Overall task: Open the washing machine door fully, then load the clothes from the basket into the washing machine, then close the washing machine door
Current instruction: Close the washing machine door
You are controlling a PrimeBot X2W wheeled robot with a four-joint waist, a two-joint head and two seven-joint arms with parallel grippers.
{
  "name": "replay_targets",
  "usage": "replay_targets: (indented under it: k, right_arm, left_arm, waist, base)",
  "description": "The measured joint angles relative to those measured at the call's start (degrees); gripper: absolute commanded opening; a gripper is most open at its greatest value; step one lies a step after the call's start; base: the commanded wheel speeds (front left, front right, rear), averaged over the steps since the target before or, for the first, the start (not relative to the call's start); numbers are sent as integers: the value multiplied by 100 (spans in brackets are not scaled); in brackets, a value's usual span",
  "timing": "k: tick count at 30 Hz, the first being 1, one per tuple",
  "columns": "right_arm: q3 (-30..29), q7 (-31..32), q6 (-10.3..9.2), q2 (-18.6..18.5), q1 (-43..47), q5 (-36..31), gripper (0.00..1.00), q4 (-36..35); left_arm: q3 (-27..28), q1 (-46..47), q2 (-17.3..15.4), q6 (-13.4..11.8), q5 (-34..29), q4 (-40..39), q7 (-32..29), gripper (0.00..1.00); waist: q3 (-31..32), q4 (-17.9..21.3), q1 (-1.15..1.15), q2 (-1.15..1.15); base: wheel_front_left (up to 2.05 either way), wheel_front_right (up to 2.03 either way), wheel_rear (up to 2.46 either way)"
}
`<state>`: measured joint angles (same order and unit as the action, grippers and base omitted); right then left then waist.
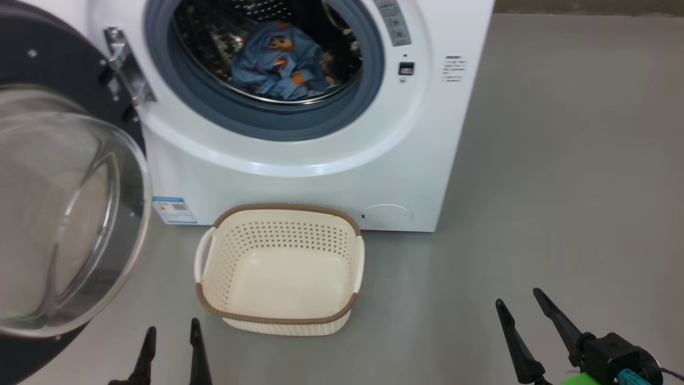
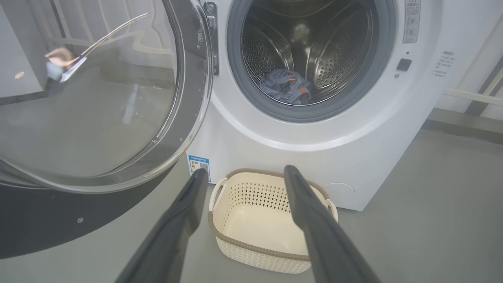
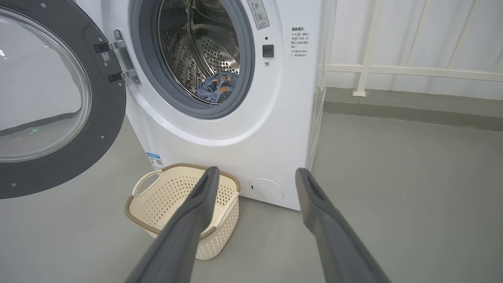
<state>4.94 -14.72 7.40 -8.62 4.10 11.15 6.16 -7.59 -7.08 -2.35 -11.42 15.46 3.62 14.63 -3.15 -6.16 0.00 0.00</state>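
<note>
Since clothes (image 1: 278, 61) lay in the drum (image 1: 211, 45) of the washer (image 1: 320, 176) and the basket (image 1: 278, 320) sat empty on the floor (image 1: 534, 187) just in front, only closing the door (image 3: 59, 98), swung open at left, was outstanding. Left claw (image 1: 172, 325) and right claw (image 1: 518, 297) both stood wide, empty, nearer than the basket. Door looked stiff and heavy, rim (image 1: 48, 59) glossy and likely slick, so a flat push on the rim away from the hinge (image 1: 125, 67), not on the glass (image 1: 53, 214), seemed best.
</note>
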Motion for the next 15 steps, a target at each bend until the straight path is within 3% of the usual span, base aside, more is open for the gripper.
replay_targets:
  k: [15]
  right_arm:
    - [210,0,0,-248,-197,0,100,-27]
  left_arm:
    - [-307,-5,-1,-246,302,-126,0,100]
  waist:
    - [42,-1286,0,0]
  base:
    - [0,0,0]
